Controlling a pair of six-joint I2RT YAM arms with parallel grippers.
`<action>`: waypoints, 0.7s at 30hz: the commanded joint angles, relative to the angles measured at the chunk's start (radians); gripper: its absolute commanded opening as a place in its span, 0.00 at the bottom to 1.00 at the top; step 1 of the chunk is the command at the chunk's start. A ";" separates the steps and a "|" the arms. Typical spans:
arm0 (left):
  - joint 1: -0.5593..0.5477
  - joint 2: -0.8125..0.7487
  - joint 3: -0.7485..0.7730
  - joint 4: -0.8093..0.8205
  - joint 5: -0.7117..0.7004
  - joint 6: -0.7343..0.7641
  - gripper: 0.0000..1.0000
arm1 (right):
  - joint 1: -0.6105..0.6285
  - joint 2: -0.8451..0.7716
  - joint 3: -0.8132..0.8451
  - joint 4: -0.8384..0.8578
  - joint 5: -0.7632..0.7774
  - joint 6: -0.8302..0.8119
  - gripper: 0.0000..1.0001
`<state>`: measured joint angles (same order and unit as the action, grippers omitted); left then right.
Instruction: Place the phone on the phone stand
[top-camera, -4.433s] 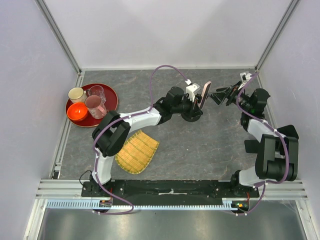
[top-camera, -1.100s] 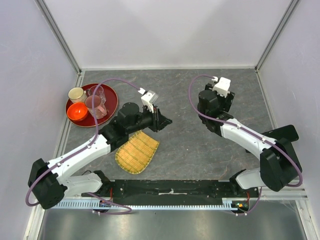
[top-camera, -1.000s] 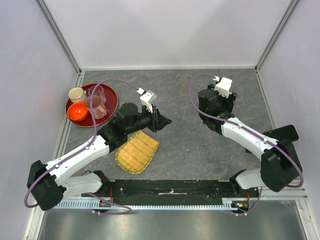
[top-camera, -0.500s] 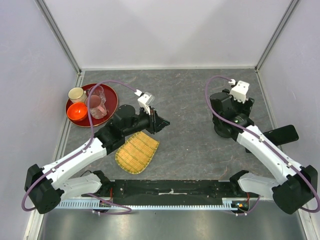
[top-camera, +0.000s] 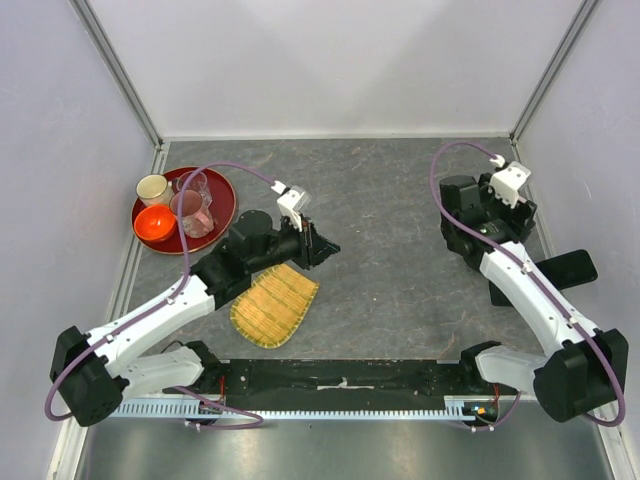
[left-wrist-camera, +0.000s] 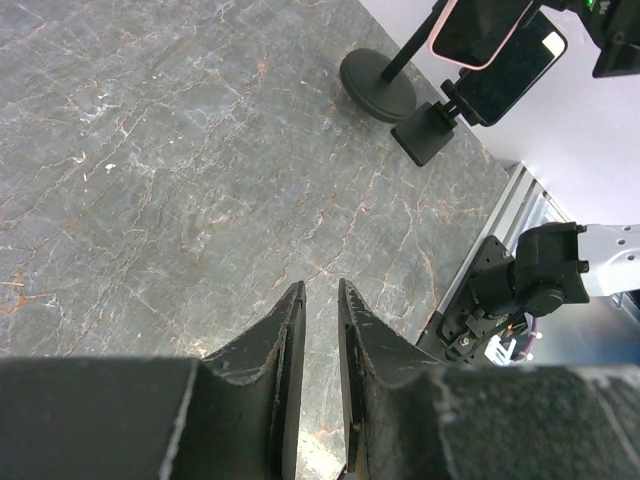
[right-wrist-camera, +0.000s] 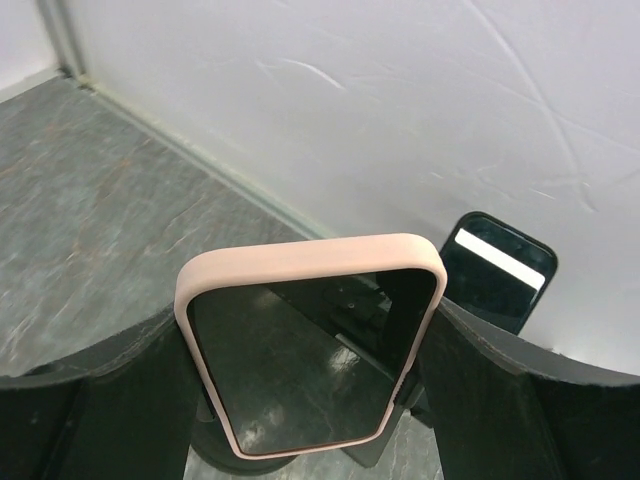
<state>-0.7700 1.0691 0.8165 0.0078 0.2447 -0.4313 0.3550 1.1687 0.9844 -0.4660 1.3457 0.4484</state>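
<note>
The phone (right-wrist-camera: 300, 350), black-screened in a pale pink case, stands upright between the fingers (right-wrist-camera: 120, 400) of my right gripper (right-wrist-camera: 310, 345), which press on its two long edges. In the left wrist view the phone (left-wrist-camera: 480, 30) sits at the top of the thin post of the phone stand (left-wrist-camera: 378, 85), whose round base rests on the table. I cannot tell whether the clamp grips it. From above, the right gripper (top-camera: 468, 225) hides both at the back right. My left gripper (top-camera: 330, 250) hovers mid-table, its jaws (left-wrist-camera: 318, 285) a narrow gap apart and empty.
An all-black phone (left-wrist-camera: 515, 70) leans on a flat angular black stand (left-wrist-camera: 425, 135) just beside the round base, by the right wall. A red tray (top-camera: 222, 195) with cups and an orange bowl sits back left. A bamboo mat (top-camera: 275, 303) lies under the left arm.
The right arm has swung from the table's middle toward the back right corner with the phone between its fingers. The left arm has drawn back slightly.
</note>
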 joint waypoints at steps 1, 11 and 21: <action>-0.003 0.017 0.021 0.015 0.019 -0.021 0.26 | -0.066 0.002 0.069 0.070 0.182 0.082 0.00; -0.003 0.055 0.042 0.017 0.039 -0.032 0.26 | -0.140 0.086 0.128 -0.084 0.199 0.291 0.00; -0.005 0.064 0.061 -0.002 0.033 -0.026 0.26 | -0.235 0.092 0.073 -0.109 0.172 0.476 0.00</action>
<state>-0.7700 1.1225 0.8337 -0.0071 0.2672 -0.4313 0.1333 1.2869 1.0332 -0.6094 1.3865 0.8028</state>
